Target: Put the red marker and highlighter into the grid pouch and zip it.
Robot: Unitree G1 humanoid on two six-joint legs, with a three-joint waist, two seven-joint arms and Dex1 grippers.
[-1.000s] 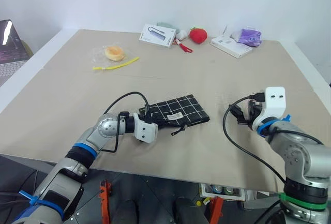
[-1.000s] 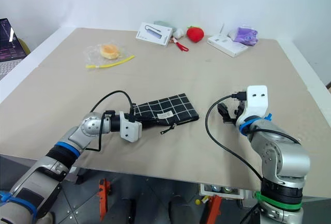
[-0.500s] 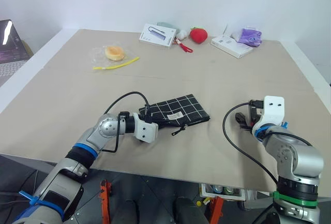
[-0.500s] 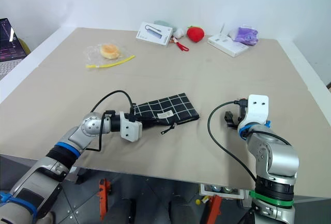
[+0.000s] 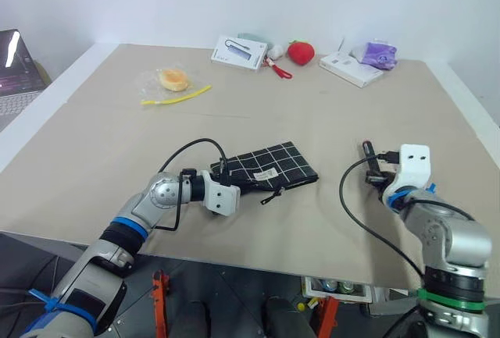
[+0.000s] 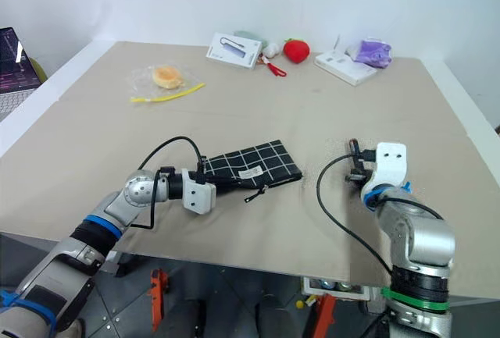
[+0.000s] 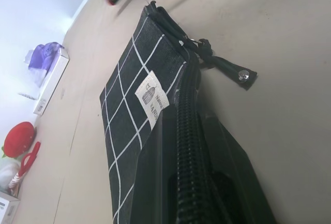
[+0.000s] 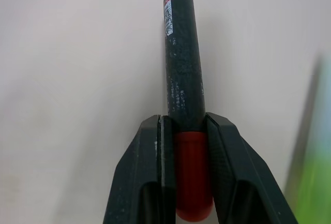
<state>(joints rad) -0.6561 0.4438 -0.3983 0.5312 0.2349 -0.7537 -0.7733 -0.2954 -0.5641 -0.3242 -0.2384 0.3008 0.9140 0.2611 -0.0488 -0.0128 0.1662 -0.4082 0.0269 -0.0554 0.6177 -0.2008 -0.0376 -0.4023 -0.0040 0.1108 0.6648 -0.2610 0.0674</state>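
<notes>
Black fabric grid pouch [image 5: 269,165] with white lines lies flat on the tan tabletop [image 5: 258,119], its zipper edge pinched by the left claw [image 5: 228,186]. Right claw [image 8: 186,131], well apart, clamps the slim black red-capped marker [image 8: 182,79].

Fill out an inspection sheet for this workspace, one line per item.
Surface: tan table, flat, white-edged.
Job's things: grid pouch lies near the front; red marker is lifted; a green blur, perhaps the highlighter, lies beside it.
Clutter: wrapped bun, yellow strip, boxed adapter, red scissors, strawberry toy, white box, purple packet, all at the far side.
Grippers: left gripper is shut on the grid pouch's end; right gripper is shut on the red marker.
Cables: black loops at both wrists.
Surroundings: white wall, laptop to the left.
</notes>
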